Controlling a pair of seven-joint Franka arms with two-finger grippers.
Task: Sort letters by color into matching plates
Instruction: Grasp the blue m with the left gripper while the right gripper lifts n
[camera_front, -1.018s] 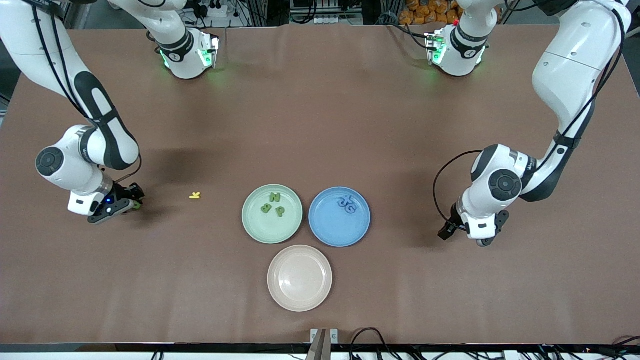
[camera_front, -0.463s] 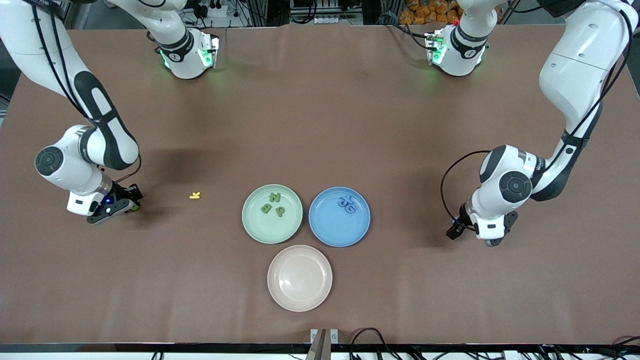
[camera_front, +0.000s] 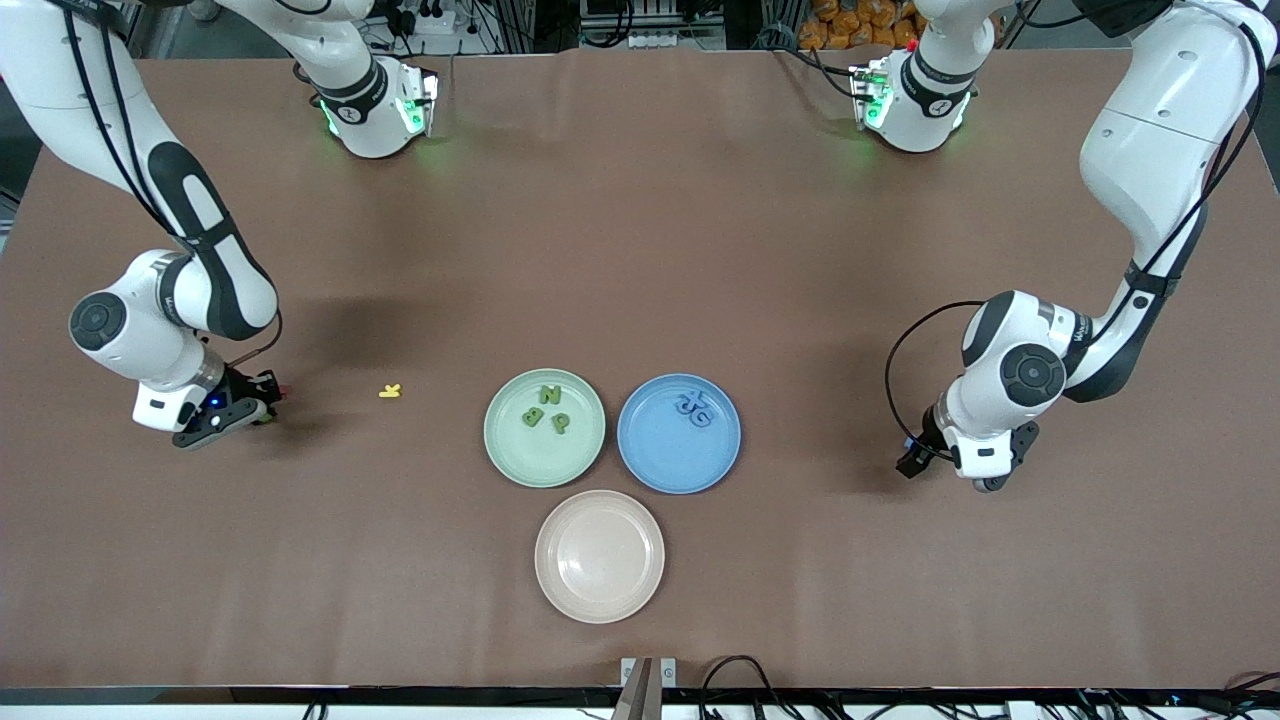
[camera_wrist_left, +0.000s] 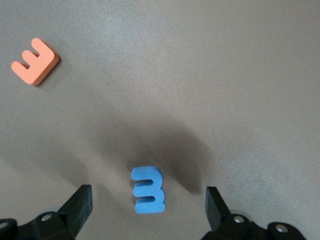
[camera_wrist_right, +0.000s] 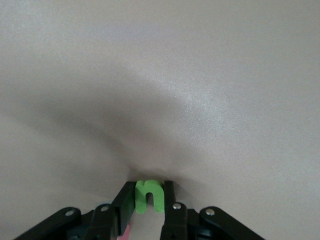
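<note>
Beige-pink plate nearest the front camera; farther, mint green plate with three green letters and blue plate with two blue letters, side by side. Right end effector clamped narrow on a green letter, low at the right arm's end of the surface, well apart from its plate. Left end effector spread wide, directly over a blue letter lying between its fingers.

The right claw sits low at its end of the bench, pinched tight, while the left claw hovers low, spread wide.
</note>
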